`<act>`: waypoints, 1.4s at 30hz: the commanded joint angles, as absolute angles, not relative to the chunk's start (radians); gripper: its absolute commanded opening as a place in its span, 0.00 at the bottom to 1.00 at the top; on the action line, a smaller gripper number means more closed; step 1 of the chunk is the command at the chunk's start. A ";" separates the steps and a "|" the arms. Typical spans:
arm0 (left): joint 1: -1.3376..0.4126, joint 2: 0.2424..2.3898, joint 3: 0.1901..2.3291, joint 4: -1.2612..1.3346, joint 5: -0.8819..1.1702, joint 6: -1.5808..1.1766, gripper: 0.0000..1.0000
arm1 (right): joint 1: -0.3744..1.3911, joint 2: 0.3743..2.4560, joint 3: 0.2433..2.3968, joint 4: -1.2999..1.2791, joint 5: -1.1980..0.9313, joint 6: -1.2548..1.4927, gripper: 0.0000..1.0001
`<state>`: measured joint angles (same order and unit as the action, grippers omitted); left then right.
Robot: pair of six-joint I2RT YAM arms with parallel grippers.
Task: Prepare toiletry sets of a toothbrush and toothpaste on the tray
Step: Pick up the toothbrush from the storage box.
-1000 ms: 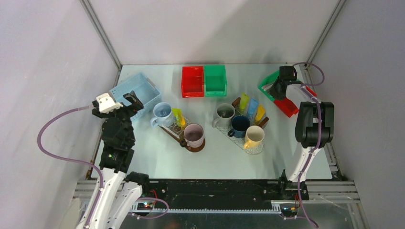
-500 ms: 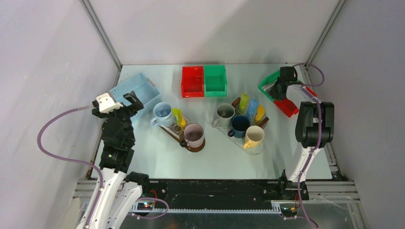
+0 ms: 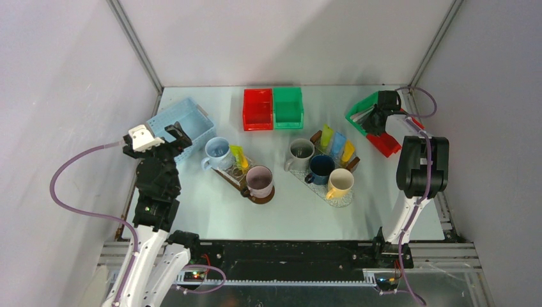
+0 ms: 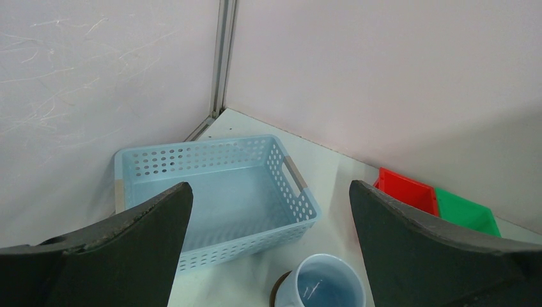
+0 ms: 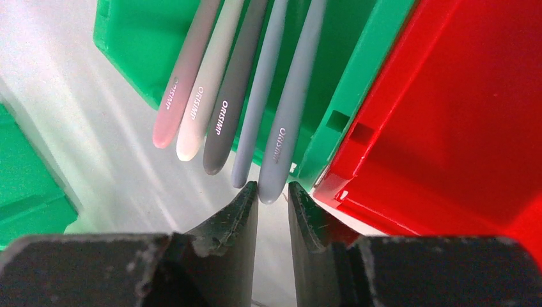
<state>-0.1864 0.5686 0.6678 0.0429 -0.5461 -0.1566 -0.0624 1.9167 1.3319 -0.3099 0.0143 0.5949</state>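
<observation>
Several toothbrushes (image 5: 211, 96) lie side by side in a tilted green bin (image 5: 147, 45), handle ends sticking out over its edge. My right gripper (image 5: 273, 192) has its jaws drawn narrow around the end of the rightmost, grey-blue toothbrush (image 5: 291, 128). From above, that gripper (image 3: 377, 115) is at the green bin (image 3: 359, 110), back right. Toothpaste tubes lie on two trays: yellow (image 3: 239, 155) on the left tray (image 3: 224, 174); lime (image 3: 326, 136), light blue (image 3: 337, 142) and orange (image 3: 348, 151) on the right tray (image 3: 347, 199). My left gripper (image 3: 156, 137) hangs open and empty.
Mugs stand on the trays: light blue (image 3: 217, 151), mauve (image 3: 259, 180), grey (image 3: 300, 152), navy (image 3: 319, 168), cream (image 3: 340, 182). A blue perforated basket (image 4: 211, 192) sits at the far left. Red (image 3: 257, 109) and green (image 3: 287, 107) bins are at the back; another red bin (image 3: 385, 144) adjoins the toothbrush bin.
The right gripper's jaws have narrowed round the toothbrush handle and the wrist has shifted slightly right. The left arm has not moved.
</observation>
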 commanded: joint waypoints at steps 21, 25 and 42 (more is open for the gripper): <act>-0.174 0.552 0.662 0.081 -0.534 -0.164 0.98 | -0.083 1.846 1.317 -0.278 -0.041 0.569 0.00; -0.173 0.544 0.661 0.083 -0.531 -0.166 0.98 | -0.083 1.771 1.294 -0.283 -0.033 0.562 0.00; -0.173 0.523 0.659 0.092 -0.498 -0.180 0.98 | -0.084 1.539 1.169 -0.226 -0.092 0.549 0.00</act>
<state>-0.1833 0.5335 0.6662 0.0441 -0.5320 -0.1585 -0.0811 1.6501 1.2037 -0.2970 -0.0521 0.5716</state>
